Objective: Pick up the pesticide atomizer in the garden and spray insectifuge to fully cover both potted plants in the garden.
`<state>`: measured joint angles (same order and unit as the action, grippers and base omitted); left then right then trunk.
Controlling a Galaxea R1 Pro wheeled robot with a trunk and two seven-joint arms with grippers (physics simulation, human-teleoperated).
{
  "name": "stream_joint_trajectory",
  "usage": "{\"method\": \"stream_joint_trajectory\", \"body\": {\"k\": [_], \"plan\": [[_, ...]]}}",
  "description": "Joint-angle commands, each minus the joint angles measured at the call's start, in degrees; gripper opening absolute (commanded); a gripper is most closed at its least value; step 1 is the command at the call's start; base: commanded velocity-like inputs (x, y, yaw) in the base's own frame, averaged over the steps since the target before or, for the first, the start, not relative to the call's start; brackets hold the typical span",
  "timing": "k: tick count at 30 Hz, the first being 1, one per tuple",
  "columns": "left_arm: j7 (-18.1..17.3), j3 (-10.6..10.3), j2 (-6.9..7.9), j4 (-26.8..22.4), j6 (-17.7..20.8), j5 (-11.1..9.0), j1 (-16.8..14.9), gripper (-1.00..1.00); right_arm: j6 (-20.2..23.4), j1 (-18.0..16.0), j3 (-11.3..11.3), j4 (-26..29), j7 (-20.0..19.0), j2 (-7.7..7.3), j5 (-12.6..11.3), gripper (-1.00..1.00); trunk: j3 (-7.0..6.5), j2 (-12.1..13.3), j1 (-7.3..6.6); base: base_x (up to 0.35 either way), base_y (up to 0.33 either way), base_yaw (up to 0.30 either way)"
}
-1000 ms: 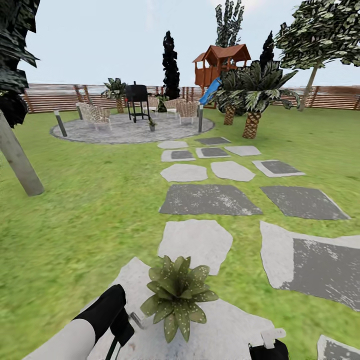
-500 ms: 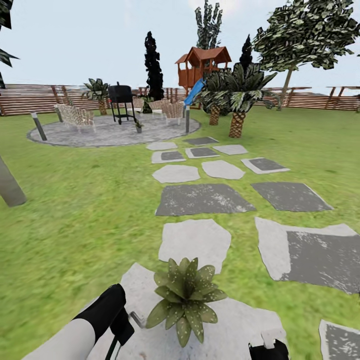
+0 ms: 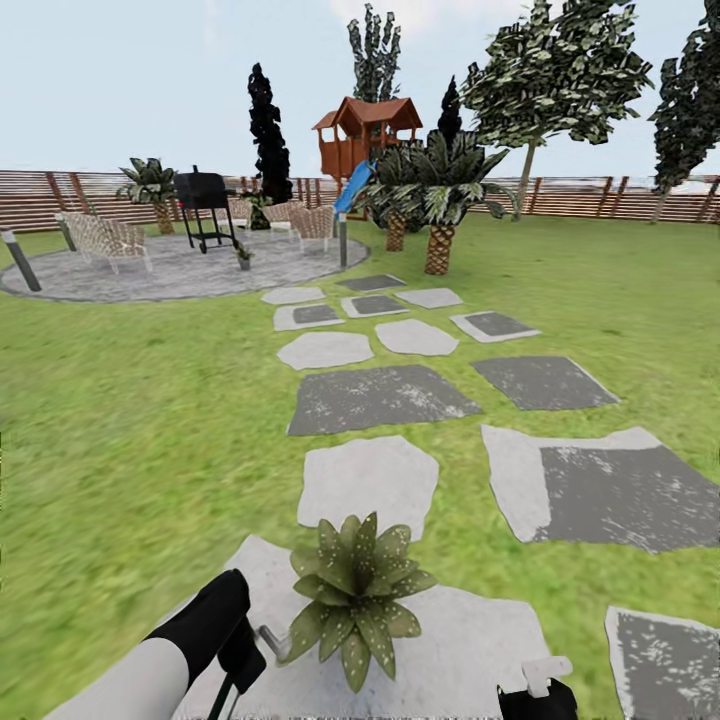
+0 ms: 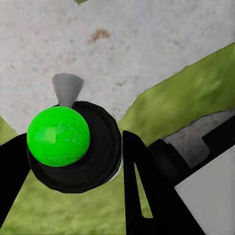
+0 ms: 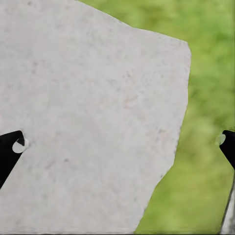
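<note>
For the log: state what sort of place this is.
A back garden, most likely: green lawn crossed by flat grey stepping stones, a slatted wooden fence along the far edge, and a red-roofed wooden playhouse with a blue slide near a paved circle with chairs.

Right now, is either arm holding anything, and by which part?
The left gripper holds the spray bottle, jaws closed on its round dark body below the green mark. The right gripper is open over a stepping stone, holding nothing.

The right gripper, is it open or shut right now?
Open. In the right wrist view the right gripper's two dark fingertips sit far apart at opposite edges, with bare stepping stone between them and nothing held.
</note>
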<state>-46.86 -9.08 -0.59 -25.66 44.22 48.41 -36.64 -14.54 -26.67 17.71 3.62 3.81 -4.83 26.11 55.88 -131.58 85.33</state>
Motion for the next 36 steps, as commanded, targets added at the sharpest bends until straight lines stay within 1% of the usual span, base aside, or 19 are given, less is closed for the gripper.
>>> {"method": "stream_joint_trajectory", "body": {"k": [1, 6, 10, 13, 17, 25, 28, 31, 32, 36], "plan": [[-0.52, -0.13, -0.05, -0.1, 0.08, 0.56, -0.01, -1.0, -0.26, -0.05, 0.39, -0.1, 0.23, 0.0, 0.6, 1.0, 0.05, -0.02, -0.03, -0.189, 0.172, -0.016], [-0.22, -0.13, -0.22, -0.18, 0.08, 0.64, -0.01, -1.0, -0.31, -0.03, 0.39, -0.1, 0.23, -0.09, 0.69, 1.0, 0.05, -0.02, -0.03, -0.226, 0.207, -0.003], [1.71, -0.11, -0.2, -0.15, 0.12, 0.64, -0.01, -1.0, -0.23, -0.01, 0.43, -0.07, 0.23, -0.09, 0.63, 1.0, 0.05, -0.02, -0.03, -0.058, 0.241, 0.0], [2.23, -0.12, -0.2, -0.1, 0.16, 0.61, -0.01, -1.0, -0.23, -0.03, 0.41, -0.07, 0.23, -0.04, 0.61, 1.0, 0.05, -0.02, -0.03, -0.006, 0.295, -0.018], [2.29, -0.15, -0.28, -0.05, 0.13, 0.51, -0.01, -1.0, -0.23, -0.04, 0.39, -0.1, 0.23, 0.0, 0.6, 1.0, 0.05, -0.02, -0.03, 0.0, 0.241, -0.221], [2.3, -0.18, -0.46, 1.57, 0.08, 0.37, 0.12, -1.0, -0.21, -0.05, 0.39, -0.1, 0.23, 0.0, 0.6, 1.0, 0.05, -0.02, -0.03, 0.0, 0.019, -0.279], [2.3, -0.15, -0.42, 1.94, 0.01, 0.41, 1.28, -1.0, -0.22, -0.02, 0.39, -0.1, 0.23, 0.0, 0.6, 1.0, 0.05, -0.02, -0.03, 0.0, 0.0, -0.228], [2.3, -0.07, -0.24, 1.13, 0.06, 0.5, 1.46, -1.0, -0.2, -0.05, 0.39, -0.1, 0.23, 0.0, 0.6, 1.0, 0.05, -0.02, -0.03, 0.0, 0.151, -0.037], [2.27, -0.18, -0.39, 0.51, 0.07, 0.53, 1.24, -1.0, -0.19, -0.04, 0.39, -0.1, 0.23, 0.0, 0.6, 1.0, 0.05, -0.02, -0.03, 0.028, 0.271, -0.005], [1.61, -0.31, -0.25, -4.94, 0.12, 0.47, 0.96, -1.0, -0.2, -0.02, 0.39, -0.1, 0.23, 0.0, 0.6, 1.0, 0.05, -0.02, -0.03, 0.01, 0.067, -0.001]]}}
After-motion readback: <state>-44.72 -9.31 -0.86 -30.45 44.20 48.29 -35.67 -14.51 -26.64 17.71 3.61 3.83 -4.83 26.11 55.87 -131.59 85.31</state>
